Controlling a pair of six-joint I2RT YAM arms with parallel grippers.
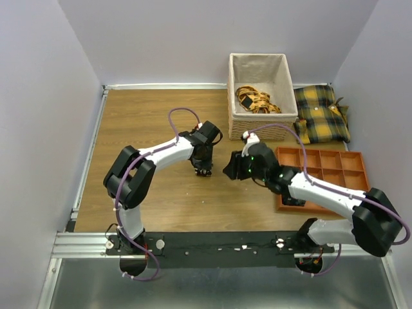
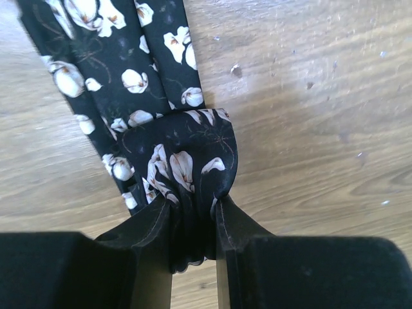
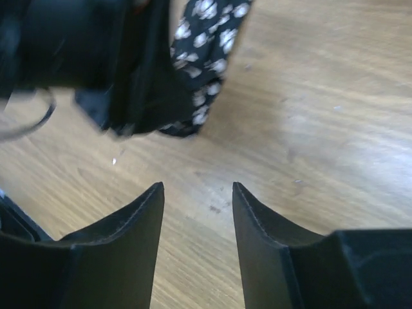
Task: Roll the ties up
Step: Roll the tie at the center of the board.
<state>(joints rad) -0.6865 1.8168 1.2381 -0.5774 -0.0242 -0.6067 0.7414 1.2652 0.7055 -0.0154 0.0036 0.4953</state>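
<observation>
Rolling looks barely started: the left hand [image 2: 193, 207] is pinched tight on the folded end of the tie [image 2: 170, 138] at mid worktop [image 2: 309, 129], with the strip lying beyond. The right hand [image 3: 197, 193] is spread and empty, just beside. The next move likely needs the pinched end turned over the strip, the right hand steadying.

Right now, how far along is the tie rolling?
Done: nothing finished that I can see; no coil shows in the orange tray. In hand: the left gripper is shut on the folded end of the tie, first turn only, with the rest lying as flat strip on the table. The right gripper is open and empty nearby. Left: nearly the whole roll.
</observation>
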